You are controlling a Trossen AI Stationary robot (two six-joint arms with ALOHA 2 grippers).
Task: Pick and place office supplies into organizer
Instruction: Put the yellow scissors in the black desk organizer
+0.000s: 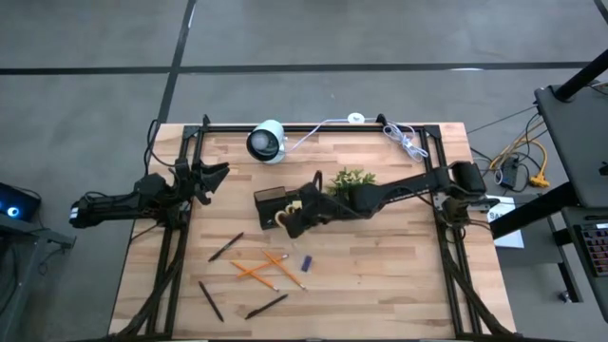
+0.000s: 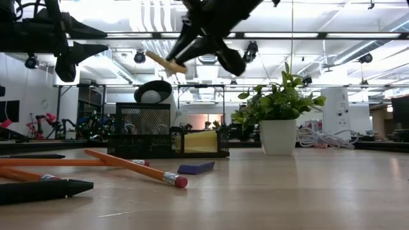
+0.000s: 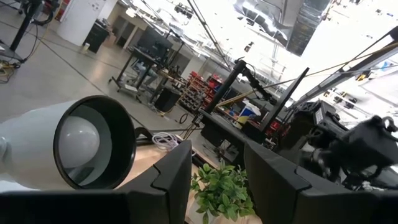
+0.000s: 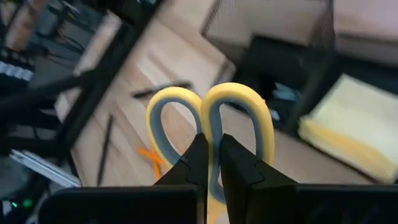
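Closest to the low camera, a black pen (image 2: 38, 188) and orange pencils (image 2: 131, 167) lie flat on the bench (image 2: 287, 191), with a tiny blue piece (image 2: 196, 168) just past them.

Far on the left side, the left gripper (image 1: 204, 179) waits high above the bench, well away from everything. Its jaws are apart and hold nothing.

Next comes the organizer (image 1: 275, 201), a black tray near the middle of the bench. A yellow sticky-note pad (image 4: 348, 140) already sits in one of its low parts.

Then the right gripper (image 1: 296, 217), which is the near arm. Its jaws are clamped on the yellow-handled scissors (image 4: 211, 124), pinched where the two loops meet. The scissors hang in the air, up above the organizer, and they look tilted, with the loops pointing out ahead of the jaws. The tall mesh cup (image 2: 144, 128) of the organizer lies ahead and below them. I think the scissors need to stand more upright over that cup to slide in.

Right of that is a small green plant (image 1: 351, 179), close beside the arm.
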